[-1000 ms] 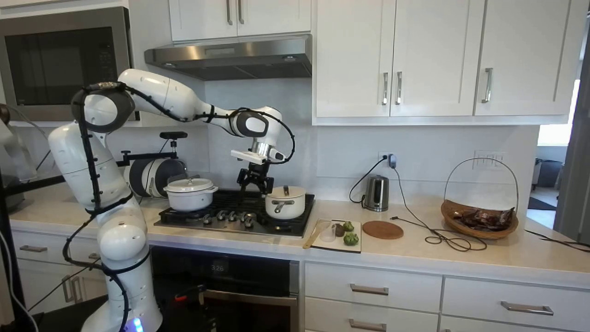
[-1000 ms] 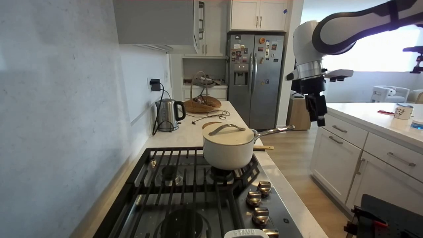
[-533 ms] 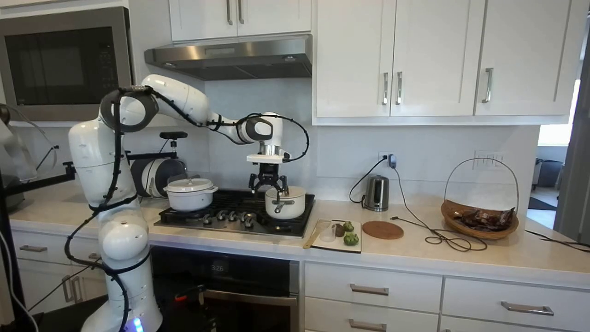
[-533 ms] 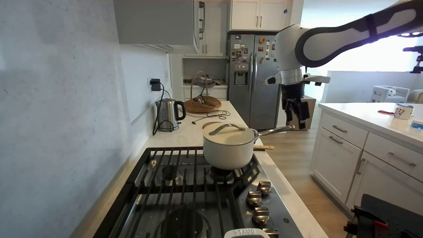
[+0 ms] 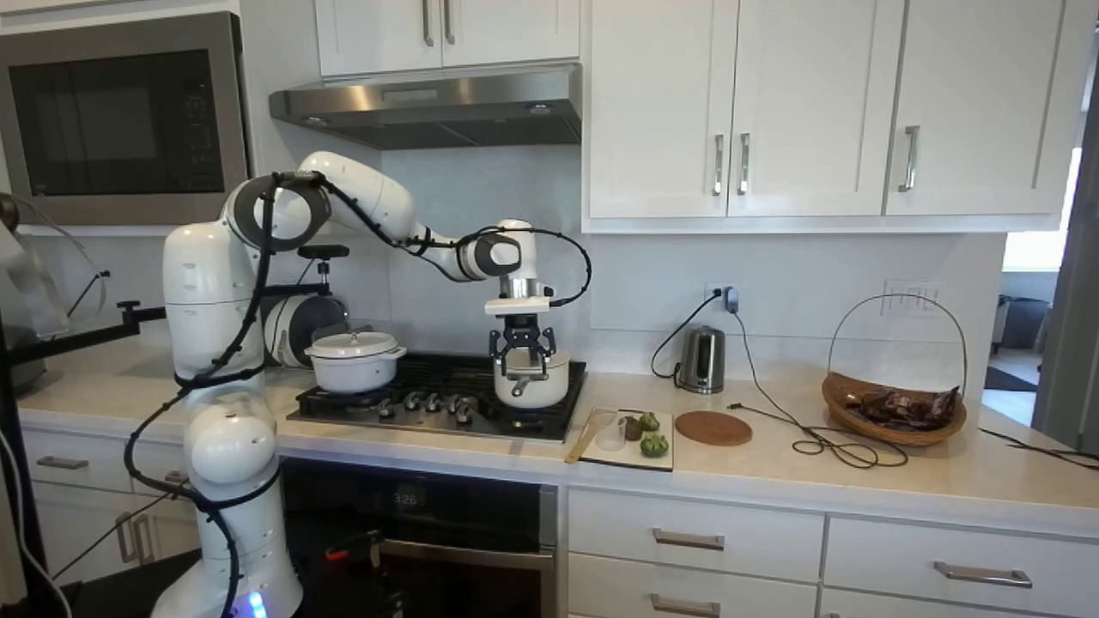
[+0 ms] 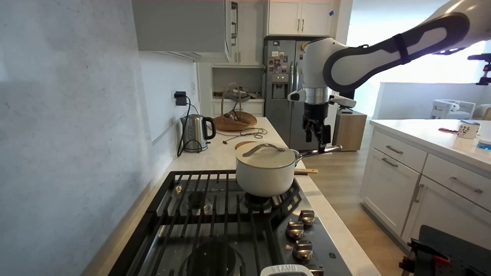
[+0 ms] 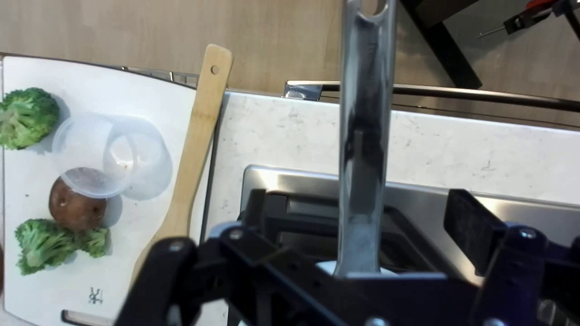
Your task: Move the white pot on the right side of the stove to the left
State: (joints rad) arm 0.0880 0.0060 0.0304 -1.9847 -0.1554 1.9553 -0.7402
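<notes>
The small white pot with its cream lid sits on the right front burner of the black stove. In an exterior view the pot shows its metal handle pointing out past the counter edge. My gripper is in front of the pot, pointing down at the handle. In an exterior view the gripper has its fingertips at about handle height. In the wrist view the gripper is open, one finger on each side of the handle, with gaps on both sides. The pot's body is mostly hidden there.
A wider white lidded pot stands on the stove's left side. A cutting board with broccoli, a clear cup and a wooden spatula lies right of the stove. A kettle and a basket stand farther right. The range hood hangs above.
My gripper has moved right and down, from up and left of the pot to its handle. It has turned to point straight down. Both pots have stayed in place.
</notes>
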